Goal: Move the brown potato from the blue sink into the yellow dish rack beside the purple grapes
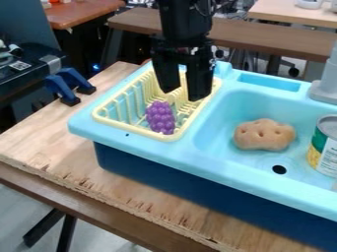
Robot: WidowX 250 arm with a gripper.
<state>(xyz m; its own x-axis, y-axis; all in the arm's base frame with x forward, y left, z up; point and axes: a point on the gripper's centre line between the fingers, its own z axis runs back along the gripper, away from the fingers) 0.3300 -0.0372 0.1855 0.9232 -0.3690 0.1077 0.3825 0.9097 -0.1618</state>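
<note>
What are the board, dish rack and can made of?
Board: unfinished plywood, likely; visible grain, splintered edge.
Dish rack: probably molded plastic, satin; even pale yellow throughout.
Can: likely metal, grey rim above a printed, paper-like label.

One rack point(135, 129); one sink point(227, 110); one grape bunch point(160, 117); one tan lump point(264, 135); one can point(325, 147) — two clamps point(60, 89)

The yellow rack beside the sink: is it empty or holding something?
Not empty: a bunch of purple toy grapes sits inside the yellow rack, near its front rim.
</note>
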